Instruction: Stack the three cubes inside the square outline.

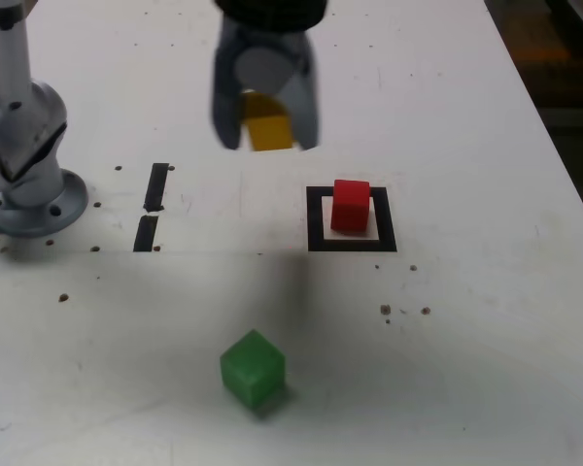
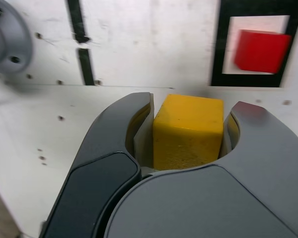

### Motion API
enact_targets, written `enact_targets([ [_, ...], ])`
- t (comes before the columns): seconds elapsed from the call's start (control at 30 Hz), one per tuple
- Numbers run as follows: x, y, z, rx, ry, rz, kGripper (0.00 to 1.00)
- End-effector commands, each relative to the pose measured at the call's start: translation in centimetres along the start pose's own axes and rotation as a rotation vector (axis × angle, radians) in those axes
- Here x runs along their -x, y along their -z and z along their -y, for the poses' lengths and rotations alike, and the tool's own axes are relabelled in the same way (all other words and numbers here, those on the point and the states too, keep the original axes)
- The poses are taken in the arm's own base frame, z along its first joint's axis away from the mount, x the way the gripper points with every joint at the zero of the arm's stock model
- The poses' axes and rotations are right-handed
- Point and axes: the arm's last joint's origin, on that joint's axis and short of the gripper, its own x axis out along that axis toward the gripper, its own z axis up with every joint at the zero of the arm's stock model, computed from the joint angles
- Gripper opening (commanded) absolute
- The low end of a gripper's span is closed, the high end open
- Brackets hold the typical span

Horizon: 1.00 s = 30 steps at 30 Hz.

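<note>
One white table carries everything. One arm is in the scene: its grey base stands at the exterior view's left, and its one gripper hangs in the air near the top of that view, blurred. The jaws are pinched on the yellow cube, which sits between the two dark fingers with both sides touching them and its end poking out past the tips, clear of the table.

One square outline of black tape lies on the table, below and to the exterior view's right of the gripper. Two short tape strips lie end to end between the base and the outline.

There are three cubes, one of each colour. The red cube rests inside the outline, near its upper edge. The green cube sits alone on bare table, nearest the exterior camera, well apart from both the outline and the gripper.
</note>
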Motion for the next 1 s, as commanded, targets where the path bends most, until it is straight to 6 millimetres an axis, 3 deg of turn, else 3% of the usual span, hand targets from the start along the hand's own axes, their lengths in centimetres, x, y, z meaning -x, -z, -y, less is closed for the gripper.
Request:
enact_targets([
  [0.0,-0.6,-1.5,-0.2,0.022,-0.007,-0.023,0.26],
  [0.17,-0.8,-4.0,-0.2,0.034,-0.002,-0.018,0.25],
  [0.37,-3.1,-6.8,-1.1,0.024,-0.009,-0.072,0.25],
  [0.73,-6.0,-8.8,-2.1,-0.001,0.01,-0.103,0.25],
  [0.97,-6.8,-9.2,-2.5,-0.001,0.012,-0.102,0.25],
])
